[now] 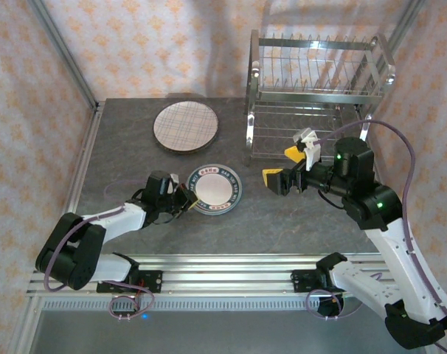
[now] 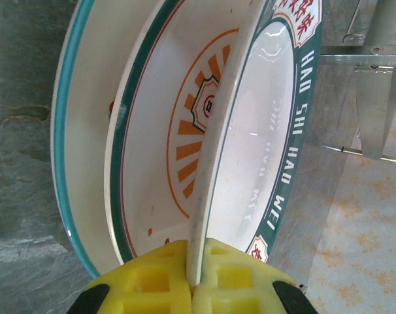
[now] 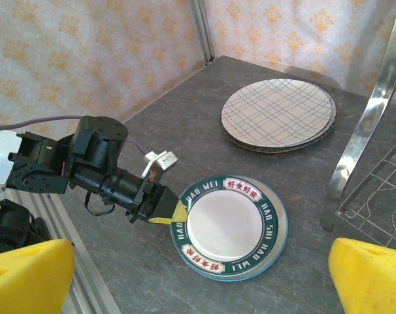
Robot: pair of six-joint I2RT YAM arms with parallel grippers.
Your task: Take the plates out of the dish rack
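The top external camera looks down from above and behind the arm bases, across the table (image 1: 127,158) to the dish rack (image 1: 319,66). The left wrist camera sits just behind the left gripper (image 2: 197,252), close against the green-rimmed plate (image 2: 250,150). The right wrist camera looks down between its own fingers (image 3: 28,275) from farther off, sharing that plate with both other views.

The dark grey, stone-veined table (image 1: 120,147) carries three groups, well apart from one another. Toward the far left-centre lies a plaid-checked plate (image 1: 185,125). The right wrist view shows a darker rim under it, so it probably tops a second plate. Nearer the middle sits a stack topped by a green-rimmed plate (image 1: 215,188), with a wider teal-edged plate (image 2: 80,131) lowest in it. The dish rack (image 1: 312,92) stands at the far right.
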